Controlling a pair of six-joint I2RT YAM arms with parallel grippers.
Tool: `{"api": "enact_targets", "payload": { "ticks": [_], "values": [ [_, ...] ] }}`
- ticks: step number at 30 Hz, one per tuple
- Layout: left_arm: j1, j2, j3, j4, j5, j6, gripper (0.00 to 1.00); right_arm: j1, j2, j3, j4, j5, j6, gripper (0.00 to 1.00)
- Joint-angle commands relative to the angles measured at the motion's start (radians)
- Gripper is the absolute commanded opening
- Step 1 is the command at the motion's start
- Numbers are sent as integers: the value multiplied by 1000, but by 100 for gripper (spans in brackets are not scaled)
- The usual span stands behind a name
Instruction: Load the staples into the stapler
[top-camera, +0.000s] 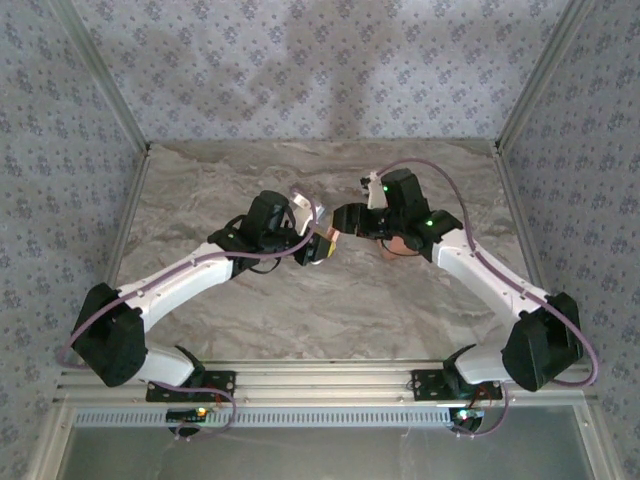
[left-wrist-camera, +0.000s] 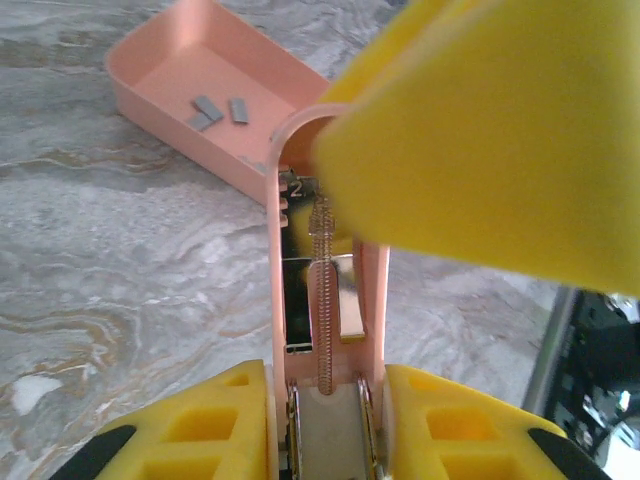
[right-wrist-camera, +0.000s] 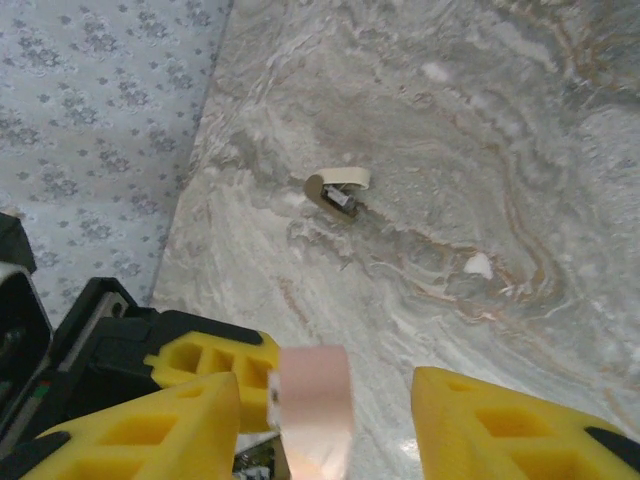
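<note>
The stapler (left-wrist-camera: 325, 250) is a small one with a pale pink top swung up and open, its spring and metal channel bared. My left gripper (left-wrist-camera: 325, 410) is shut on its pink base, one yellow finger on each side. In the top view the two grippers meet over the middle of the table, left gripper (top-camera: 318, 245) and right gripper (top-camera: 345, 222), with the stapler (top-camera: 330, 240) between them. My right gripper (right-wrist-camera: 325, 410) is open; the pink top (right-wrist-camera: 315, 400) stands between its fingers, close to the left one. Staples (left-wrist-camera: 210, 110) lie in the salmon tray (left-wrist-camera: 150, 95).
A small brown and cream object lies alone on the marble table farther out. The salmon tray (top-camera: 400, 245) sits partly under the right arm. Patterned walls close off the table at the back and both sides.
</note>
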Motion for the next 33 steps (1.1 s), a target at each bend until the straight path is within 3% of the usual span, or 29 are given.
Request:
{"api": "enact_targets", "payload": {
  "ticks": [1,7,12,20,33],
  "values": [
    [-3,-31,-39,60,-106,-47,18,-22,-56,-27,8,53,0,51],
    [-4,5,-105,135,-430,-215,19,-31,-120,-85,6,149,0,51],
    [-46,104,-77,161,-614,-253,19,-31,-190,-171,29,215,50,51],
    [-92,329,44,184,-679,-270,18,-29,-273,-250,28,262,83,50],
    [-109,559,217,180,-663,-336,18,-33,-379,-346,30,316,105,50]
  ]
}}
